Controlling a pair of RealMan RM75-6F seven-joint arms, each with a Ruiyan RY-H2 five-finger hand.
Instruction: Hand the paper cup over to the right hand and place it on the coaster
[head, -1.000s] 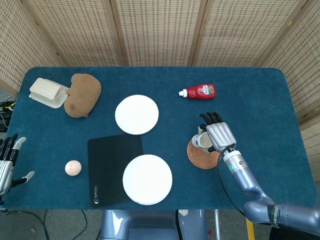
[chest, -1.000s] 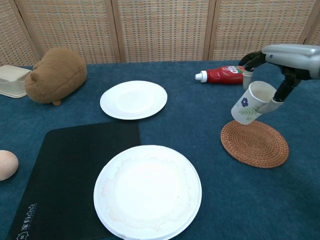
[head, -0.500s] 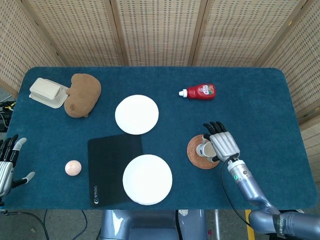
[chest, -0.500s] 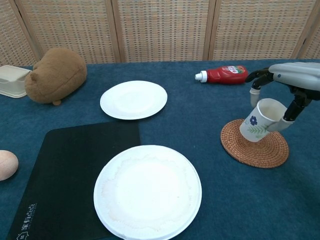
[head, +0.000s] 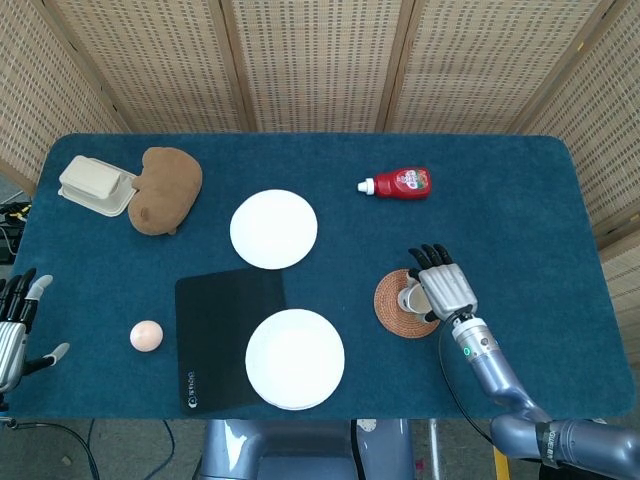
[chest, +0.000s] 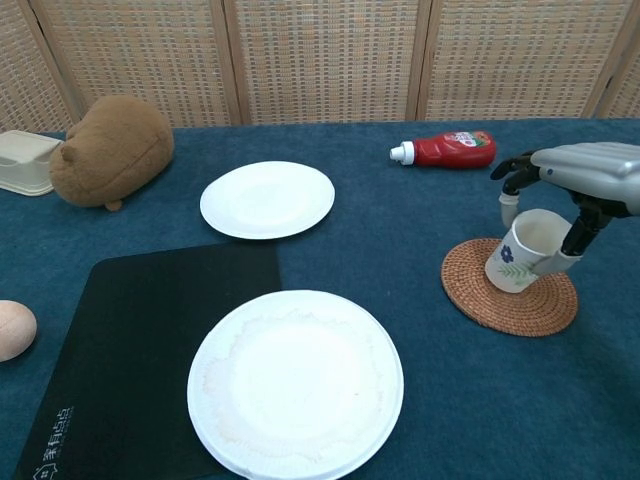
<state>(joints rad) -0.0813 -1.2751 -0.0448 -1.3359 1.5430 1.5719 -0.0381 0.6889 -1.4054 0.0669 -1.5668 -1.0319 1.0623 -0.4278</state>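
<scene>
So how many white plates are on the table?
2. One plate sits near the middle of the table, beyond the black mat. The other plate is at the front, lying partly on that mat. None looks hidden.

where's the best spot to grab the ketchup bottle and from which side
Grip the ketchup bottle across its wide red body, coming straight down from above. It lies flat on its side on the table, white cap pointing toward the robot's left, so the fingers can close over the body's width; the narrow cap end offers less to hold.
</scene>
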